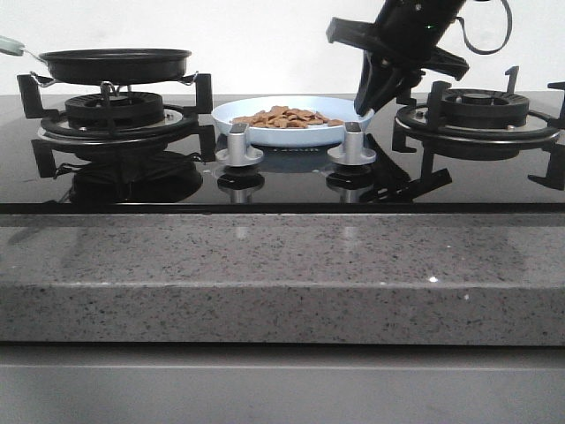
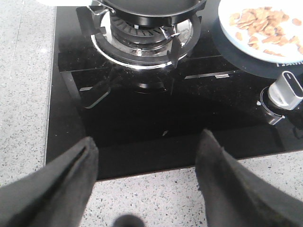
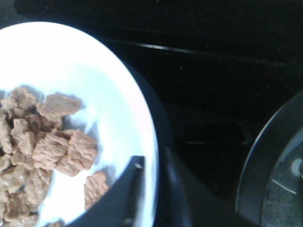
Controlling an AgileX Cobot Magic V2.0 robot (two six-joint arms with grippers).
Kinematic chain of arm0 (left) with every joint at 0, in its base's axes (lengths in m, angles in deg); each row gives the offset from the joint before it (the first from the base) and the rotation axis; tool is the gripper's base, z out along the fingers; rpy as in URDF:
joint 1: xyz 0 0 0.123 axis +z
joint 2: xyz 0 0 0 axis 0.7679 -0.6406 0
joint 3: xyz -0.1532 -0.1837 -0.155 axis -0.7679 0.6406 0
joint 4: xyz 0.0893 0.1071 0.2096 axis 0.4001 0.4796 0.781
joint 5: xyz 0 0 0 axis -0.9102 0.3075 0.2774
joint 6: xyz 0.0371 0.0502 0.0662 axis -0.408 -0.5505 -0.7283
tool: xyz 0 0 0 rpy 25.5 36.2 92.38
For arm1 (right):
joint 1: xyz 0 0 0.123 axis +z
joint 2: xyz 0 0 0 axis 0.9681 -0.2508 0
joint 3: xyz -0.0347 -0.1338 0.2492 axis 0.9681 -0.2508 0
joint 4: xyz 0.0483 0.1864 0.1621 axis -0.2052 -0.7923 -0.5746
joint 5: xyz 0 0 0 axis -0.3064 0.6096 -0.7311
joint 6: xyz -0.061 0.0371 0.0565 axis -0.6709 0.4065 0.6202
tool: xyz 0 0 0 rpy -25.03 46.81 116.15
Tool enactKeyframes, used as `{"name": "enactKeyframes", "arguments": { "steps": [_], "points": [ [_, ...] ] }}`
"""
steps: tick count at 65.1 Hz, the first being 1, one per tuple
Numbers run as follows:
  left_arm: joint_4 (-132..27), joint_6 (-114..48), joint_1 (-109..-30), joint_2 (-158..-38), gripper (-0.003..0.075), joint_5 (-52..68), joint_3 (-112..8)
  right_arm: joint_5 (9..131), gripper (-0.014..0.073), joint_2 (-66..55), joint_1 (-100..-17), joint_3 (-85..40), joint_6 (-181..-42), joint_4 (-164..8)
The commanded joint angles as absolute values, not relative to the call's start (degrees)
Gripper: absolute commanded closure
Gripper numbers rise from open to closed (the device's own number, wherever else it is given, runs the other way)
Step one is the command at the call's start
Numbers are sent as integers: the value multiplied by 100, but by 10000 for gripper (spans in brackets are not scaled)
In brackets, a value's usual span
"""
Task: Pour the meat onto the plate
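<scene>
From the front, the loose light-brown meat pieces [image 1: 287, 117] heap in the glossy pale blue plate [image 1: 353, 129], likely slippery, its three-o'clock rim between the right gripper's opening fingers; left wrist: left gripper [image 2: 144, 163] jaws apart, empty; right wrist shows fingers apart astride the rim.

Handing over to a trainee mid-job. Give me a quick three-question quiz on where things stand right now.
1. True or false: the meat lies on the plate.
2. Where does the frying pan sit? A) left burner B) right burner C) countertop
3. Fill in: the right gripper is at the plate's ____.

Key: 1 true; 2 A; 3 rim, one finger inside and one outside.
</scene>
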State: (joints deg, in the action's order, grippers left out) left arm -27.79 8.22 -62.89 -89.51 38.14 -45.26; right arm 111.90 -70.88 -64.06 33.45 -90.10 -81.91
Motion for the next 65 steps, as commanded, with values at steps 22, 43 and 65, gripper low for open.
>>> {"name": "enactKeyframes", "arguments": {
  "steps": [22,43,65],
  "points": [
    [-2778,878,-6329,-8903,281,3396,-4670,11559,221,-5801,-6329,3753,-9042,-8009],
    [-2778,878,-6329,-8903,281,3396,-4670,10833,221,-3265,-5826,1068,-9042,-7215],
    [-2778,878,-6329,-8903,281,3396,-4670,10213,221,-195,-5826,-2014,-9042,-6785]
  ]
}}
